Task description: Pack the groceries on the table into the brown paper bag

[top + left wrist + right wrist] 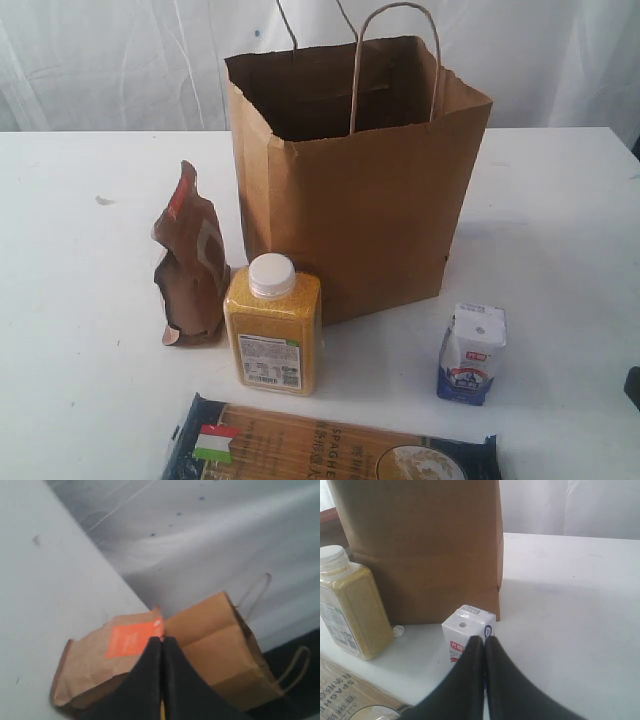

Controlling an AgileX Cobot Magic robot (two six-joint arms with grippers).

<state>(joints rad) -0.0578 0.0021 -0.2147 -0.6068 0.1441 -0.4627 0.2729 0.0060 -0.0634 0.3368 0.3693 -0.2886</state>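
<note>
Your left gripper [161,640] and right gripper [484,639] are both closed tight on nothing, the left aimed at one brown pouch [92,667], the right at one white-blue carton [468,629]. Those stand upright on the table [560,220] with one yellow bottle [272,335] before the open brown paper bag [360,200]. One spaghetti pack [330,445] lies flat, lengthwise left-to-right.

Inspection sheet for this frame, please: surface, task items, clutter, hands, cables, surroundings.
Surface: white table, faint scuffs.
Job's things: brown paper bag upright, mouth open; brown pouch, yellow bottle and white-blue carton standing outside it; spaghetti pack lying flat at the exterior view's bottom edge.
Clutter: small white lump by the bottle's base.
Hands: left hand shut, empty; right hand shut, empty.
Cables: nothing seen.
Surroundings: white curtain behind the table.
</note>
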